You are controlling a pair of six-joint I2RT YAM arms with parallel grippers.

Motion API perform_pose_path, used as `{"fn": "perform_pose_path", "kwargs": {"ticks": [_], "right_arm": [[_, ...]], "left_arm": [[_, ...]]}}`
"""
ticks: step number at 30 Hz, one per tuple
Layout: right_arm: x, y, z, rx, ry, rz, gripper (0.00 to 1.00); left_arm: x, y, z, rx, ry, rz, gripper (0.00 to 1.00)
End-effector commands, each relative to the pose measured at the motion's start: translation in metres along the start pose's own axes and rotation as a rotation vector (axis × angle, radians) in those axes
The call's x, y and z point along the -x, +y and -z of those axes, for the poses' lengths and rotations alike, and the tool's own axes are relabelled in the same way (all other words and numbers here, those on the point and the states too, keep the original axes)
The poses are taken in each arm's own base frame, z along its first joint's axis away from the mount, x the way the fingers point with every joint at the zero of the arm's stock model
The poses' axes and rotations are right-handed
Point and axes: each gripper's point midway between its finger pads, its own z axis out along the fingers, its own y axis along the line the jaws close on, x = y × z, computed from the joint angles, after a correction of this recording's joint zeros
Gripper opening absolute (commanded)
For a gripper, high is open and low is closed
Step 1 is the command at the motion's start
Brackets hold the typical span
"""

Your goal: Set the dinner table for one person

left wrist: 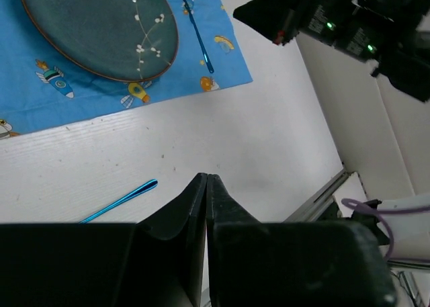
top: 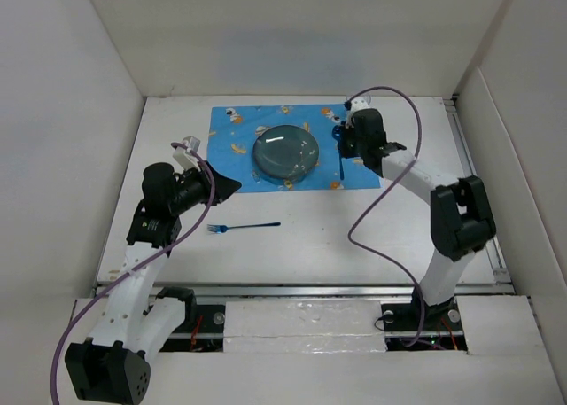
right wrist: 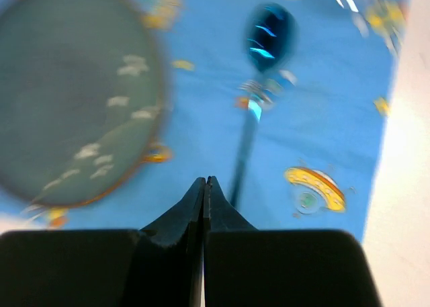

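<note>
The dinner table [top: 399, 237] is a white tabletop with white walls. A blue cartoon placemat [top: 232, 157] lies at its far middle with a dark teal plate [top: 287, 150] on it. A blue spoon [top: 340, 155] lies on the mat right of the plate. A blue fork [top: 244, 227] lies on the bare table in front of the mat. My left gripper [top: 232, 186] is shut and empty, above the table beyond the fork; in the left wrist view [left wrist: 206, 179] the fork handle [left wrist: 121, 201] is to its left. My right gripper [top: 347, 148] is shut and empty, over the spoon [right wrist: 259, 85].
White walls stand close on the left, right and far sides. A metal rail [top: 301, 290] runs along the near edge. The right arm [left wrist: 349, 25] shows dark at the top of the left wrist view. The plate also shows in the right wrist view [right wrist: 74, 99].
</note>
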Motion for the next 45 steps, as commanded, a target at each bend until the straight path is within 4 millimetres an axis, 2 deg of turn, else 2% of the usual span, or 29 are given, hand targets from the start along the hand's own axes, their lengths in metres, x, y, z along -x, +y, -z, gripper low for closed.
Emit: {"fn": "perform_pose_path", "kwargs": {"ticks": [1, 2, 3, 4, 5, 6, 8, 9, 10, 11, 12, 13, 15, 17, 18, 19, 20, 21, 22, 24, 28, 31, 34, 35, 37, 40, 43, 44, 45], "right_arm": [[0.018, 0.112, 0.05, 0.392, -0.201, 0.286, 0.0], [0.009, 0.136, 0.063, 0.477, -0.209, 0.327, 0.0], [-0.01, 0.173, 0.077, 0.568, -0.204, 0.383, 0.0], [-0.02, 0.191, 0.083, 0.615, -0.211, 0.426, 0.0], [-0.039, 0.206, 0.086, 0.657, -0.188, 0.45, 0.06], [-0.06, 0.231, 0.091, 0.713, -0.161, 0.489, 0.25], [-0.073, 0.253, 0.091, 0.76, -0.141, 0.525, 0.43], [-0.091, 0.26, 0.082, 0.772, -0.104, 0.538, 0.46], [-0.1, 0.273, 0.084, 0.793, -0.089, 0.555, 0.47], [-0.105, 0.279, 0.081, 0.788, -0.079, 0.566, 0.49], [-0.102, 0.289, 0.081, 0.791, -0.094, 0.577, 0.5], [-0.117, 0.299, 0.079, 0.801, -0.071, 0.6, 0.53], [-0.115, 0.314, 0.076, 0.793, -0.085, 0.623, 0.54], [-0.134, 0.324, 0.068, 0.78, -0.053, 0.661, 0.55], [-0.137, 0.325, 0.063, 0.773, -0.046, 0.666, 0.55], [-0.136, 0.334, 0.064, 0.781, -0.048, 0.679, 0.55], [-0.149, 0.336, 0.057, 0.775, -0.022, 0.691, 0.55], [-0.151, 0.337, 0.053, 0.769, -0.018, 0.693, 0.55], [-0.15, 0.34, 0.05, 0.766, -0.019, 0.693, 0.55], [-0.164, 0.342, 0.042, 0.765, 0.013, 0.706, 0.56], [-0.185, 0.35, 0.044, 0.764, 0.053, 0.752, 0.56], [-0.197, 0.348, 0.044, 0.76, 0.078, 0.756, 0.54], [-0.203, 0.342, 0.038, 0.727, 0.09, 0.74, 0.39], [-0.203, 0.34, 0.036, 0.71, 0.094, 0.735, 0.2], [-0.198, 0.342, 0.037, 0.703, 0.084, 0.698, 0.0], [-0.178, 0.354, 0.049, 0.726, 0.039, 0.599, 0.0], [-0.13, 0.371, 0.07, 0.719, -0.039, 0.431, 0.0], [-0.094, 0.368, 0.068, 0.647, -0.108, 0.364, 0.0], [-0.08, 0.363, 0.065, 0.606, -0.111, 0.317, 0.0]], "left_arm": [[0.018, -0.014, 0.005, -0.034, -0.062, -0.049, 0.0], [0.019, -0.015, 0.006, -0.035, -0.068, -0.042, 0.0], [0.019, -0.016, 0.007, -0.038, -0.07, -0.038, 0.0], [0.024, -0.02, 0.007, -0.052, -0.096, -0.047, 0.0], [0.026, -0.022, 0.008, -0.06, -0.105, -0.045, 0.0], [0.031, -0.027, 0.01, -0.07, -0.127, -0.045, 0.0], [0.039, -0.034, 0.015, -0.074, -0.154, -0.053, 0.01], [0.047, -0.038, 0.021, -0.066, -0.187, -0.06, 0.03], [0.059, -0.048, 0.027, -0.07, -0.221, -0.079, 0.05], [0.067, -0.053, 0.033, -0.064, -0.249, -0.09, 0.08], [0.078, -0.058, 0.042, -0.046, -0.303, -0.101, 0.09], [0.095, -0.071, 0.053, -0.051, -0.358, -0.123, 0.1], [0.106, -0.086, 0.068, -0.047, -0.431, -0.135, 0.17], [0.118, -0.102, 0.085, -0.065, -0.5, -0.142, 0.29], [0.127, -0.115, 0.1, -0.087, -0.566, -0.16, 0.3], [0.133, -0.12, 0.107, -0.088, -0.592, -0.165, 0.32], [0.135, -0.123, 0.112, -0.09, -0.611, -0.171, 0.35], [0.137, -0.125, 0.115, -0.09, -0.623, -0.177, 0.35], [0.138, -0.127, 0.117, -0.091, -0.626, -0.181, 0.35], [0.135, -0.124, 0.114, -0.085, -0.614, -0.184, 0.35], [0.125, -0.111, 0.105, -0.059, -0.593, -0.177, 0.35], [0.124, -0.106, 0.105, -0.039, -0.597, -0.182, 0.35], [0.123, -0.105, 0.104, -0.038, -0.596, -0.184, 0.35], [0.123, -0.105, 0.104, -0.038, -0.596, -0.184, 0.35], [0.122, -0.107, 0.103, -0.042, -0.591, -0.189, 0.35], [0.125, -0.108, 0.106, -0.037, -0.603, -0.197, 0.35], [0.128, -0.109, 0.106, -0.034, -0.61, -0.204, 0.35], [0.129, -0.109, 0.105, -0.035, -0.615, -0.206, 0.35], [0.129, -0.108, 0.104, -0.034, -0.613, -0.204, 0.35]]}}
